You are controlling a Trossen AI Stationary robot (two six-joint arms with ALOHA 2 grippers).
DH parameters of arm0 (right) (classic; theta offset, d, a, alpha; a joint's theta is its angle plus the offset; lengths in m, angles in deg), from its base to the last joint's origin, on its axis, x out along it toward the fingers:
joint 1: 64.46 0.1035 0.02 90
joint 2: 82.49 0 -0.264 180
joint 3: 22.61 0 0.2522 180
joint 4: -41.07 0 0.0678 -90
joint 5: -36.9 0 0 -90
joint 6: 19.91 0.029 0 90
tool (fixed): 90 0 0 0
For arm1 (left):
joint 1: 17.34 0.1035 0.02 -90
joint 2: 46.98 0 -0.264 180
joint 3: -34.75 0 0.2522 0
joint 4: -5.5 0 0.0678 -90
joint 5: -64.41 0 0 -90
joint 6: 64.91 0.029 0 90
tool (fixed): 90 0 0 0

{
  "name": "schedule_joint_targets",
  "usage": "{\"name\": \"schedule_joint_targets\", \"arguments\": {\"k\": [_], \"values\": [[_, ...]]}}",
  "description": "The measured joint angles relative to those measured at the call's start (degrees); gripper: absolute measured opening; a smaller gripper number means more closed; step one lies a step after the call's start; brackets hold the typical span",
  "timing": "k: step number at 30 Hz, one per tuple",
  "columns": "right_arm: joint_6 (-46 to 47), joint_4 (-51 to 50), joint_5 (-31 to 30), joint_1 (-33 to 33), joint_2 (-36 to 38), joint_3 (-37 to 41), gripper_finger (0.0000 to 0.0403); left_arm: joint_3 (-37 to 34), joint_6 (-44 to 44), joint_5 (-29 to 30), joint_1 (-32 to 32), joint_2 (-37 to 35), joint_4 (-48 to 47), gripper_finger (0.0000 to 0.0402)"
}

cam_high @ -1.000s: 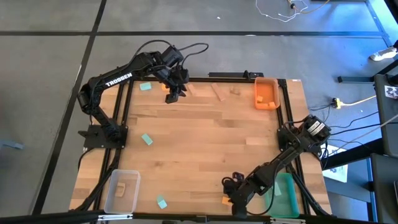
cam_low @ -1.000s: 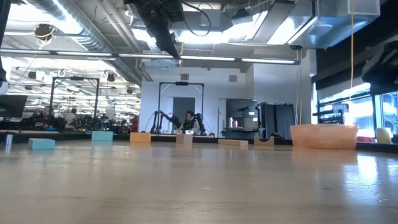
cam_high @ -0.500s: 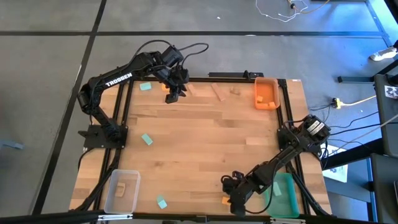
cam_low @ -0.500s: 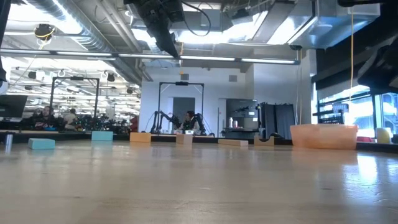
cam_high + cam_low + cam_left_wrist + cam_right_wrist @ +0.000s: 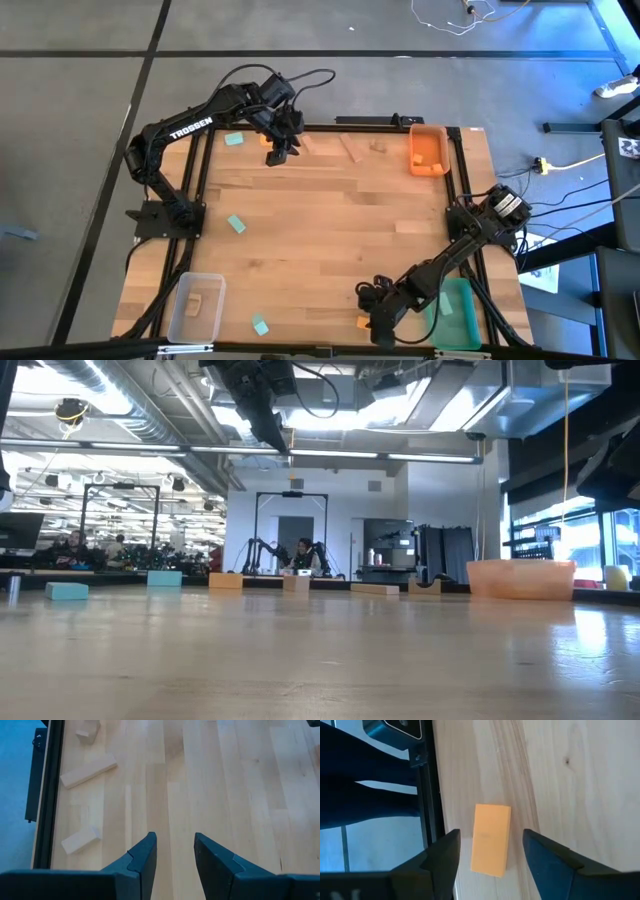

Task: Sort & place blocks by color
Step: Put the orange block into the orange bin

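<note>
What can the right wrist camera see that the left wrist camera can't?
Only the right wrist view shows a small flat orange block lying on the table between the open right gripper fingers, near the table's dark edge rail. Only the left wrist view shows three pale natural wood blocks scattered ahead of the empty, open left gripper. Both show the light wooden table and a pair of dark fingers.
</note>
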Motion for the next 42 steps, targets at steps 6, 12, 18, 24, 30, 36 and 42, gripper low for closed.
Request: {"name": "schedule_joint_targets", "arguments": {"k": [6, 12, 18, 24, 30, 36, 42], "values": [[0.1, -0.2, 0.1, 1.1, -2.7, 0.0, 0.0217, 0.0, 0.0, 0.0, 0.0, 0.0, 0.0, 0.0121], [0.0, 0.3, 0.1, 1.3, -4.9, 0.0, 0.0214, 0.0, 0.0, 0.0, 0.0, 0.0, 0.0, 0.0121], [-0.1, 1.8, -0.1, 1.3, -6.4, -0.3, 0.0214, 0.0, 0.0, 0.0, 0.0, 0.0, 0.0, 0.0121], [0.1, -2.0, -0.4, 1.3, -6.7, -0.4, 0.0214, 0.0, 0.1, 0.1, 0.0, 0.0, 0.0, 0.0121], [0.0, -7.1, -1.1, 0.3, -6.5, -0.5, 0.0214, 0.0, 0.1, 0.2, 0.0, 0.0, 0.0, 0.0121], [-0.2, -8.2, -1.9, -1.6, -6.4, -0.5, 0.0214, 0.0, 0.2, 0.2, 0.0, 0.0, 0.0, 0.0121], [-0.3, -8.1, 1.4, -3.3, -6.3, -0.5, 0.0214, 0.0, 0.2, 0.2, 0.0, 0.0, 0.0, 0.0121]]}}
